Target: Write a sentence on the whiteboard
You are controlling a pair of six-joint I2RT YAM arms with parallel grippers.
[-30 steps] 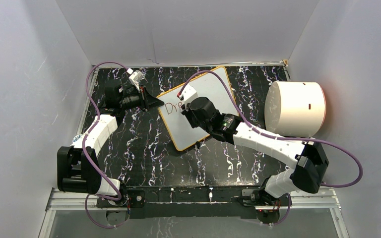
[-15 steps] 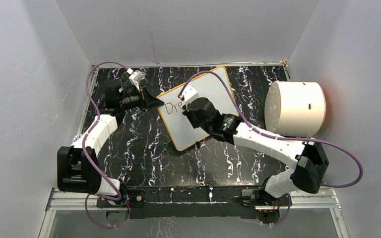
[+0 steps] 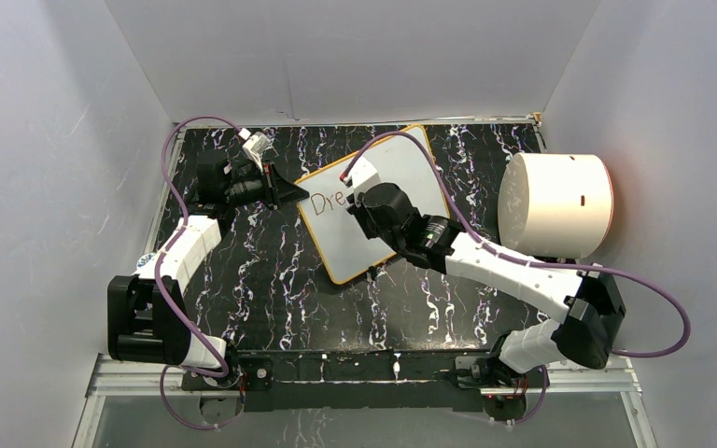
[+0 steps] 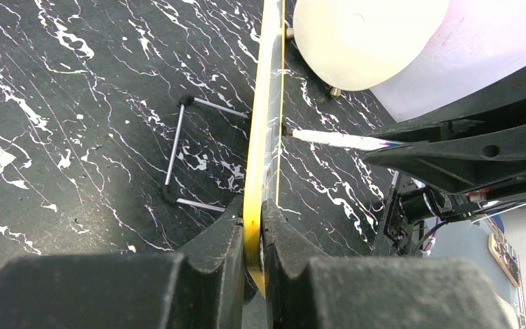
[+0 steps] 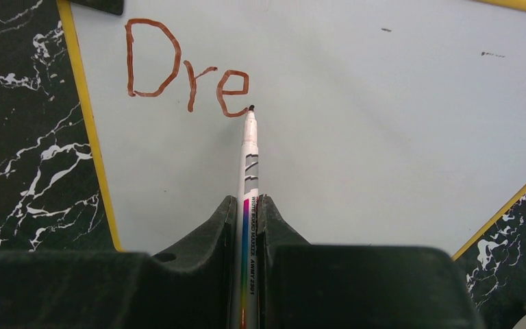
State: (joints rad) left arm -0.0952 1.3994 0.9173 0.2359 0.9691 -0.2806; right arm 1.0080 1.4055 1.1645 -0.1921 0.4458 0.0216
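While my right gripper (image 5: 246,205) stays out of sight from the top under its own wrist, the wrist view has it clamped on a whiteboard marker (image 5: 248,157), one finger on each side of the barrel. The marker's tip sits on the whiteboard (image 5: 383,137) at the tail of the "e". Red-brown letters "Dre" (image 5: 186,68) are at the board's upper left in that view.

My left gripper (image 4: 253,223) is pinched shut on the board's yellow rim, one finger on each face. I see the board edge-on there, with the marker meeting it from the right. A thin wire stand (image 4: 174,147) sits on the table (image 3: 271,280) on the board's other side. I can't tell if it's fixed to the board.

From the top, the board is mid-table at the far side, turned at an angle. The left gripper is at its left corner and the right arm is over it. A big white cylinder (image 3: 555,205) stands to the right, apart from the board.
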